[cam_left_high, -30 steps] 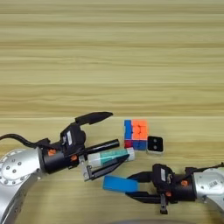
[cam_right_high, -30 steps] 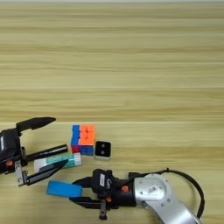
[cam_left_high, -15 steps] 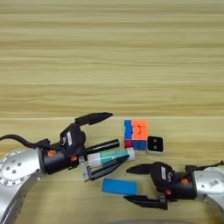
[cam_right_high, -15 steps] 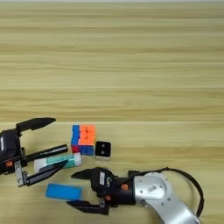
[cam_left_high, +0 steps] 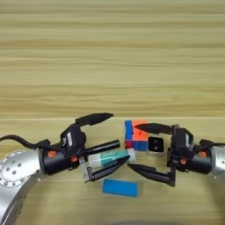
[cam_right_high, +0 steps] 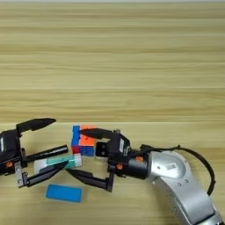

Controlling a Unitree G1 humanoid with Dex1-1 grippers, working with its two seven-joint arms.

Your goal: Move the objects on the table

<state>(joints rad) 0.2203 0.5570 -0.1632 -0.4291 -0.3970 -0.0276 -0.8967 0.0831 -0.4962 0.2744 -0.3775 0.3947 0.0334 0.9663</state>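
Two end effectors are gaping wide: your right end effector [cam_left_high: 147, 149] is bracketing the cube [cam_left_high: 135, 135] and square [cam_left_high: 156, 144]; your left end effector [cam_left_high: 105, 140] is straddling marker [cam_left_high: 103, 147] and glue stick [cam_left_high: 112, 156], block [cam_left_high: 119, 188] lying free below.

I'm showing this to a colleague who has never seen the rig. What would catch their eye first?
Two open black grippers face each other low on the wooden table: the left gripper spans a black marker pen and white-green glue stick, the right gripper flanks a multicoloured puzzle cube. A flat blue block lies just below them.
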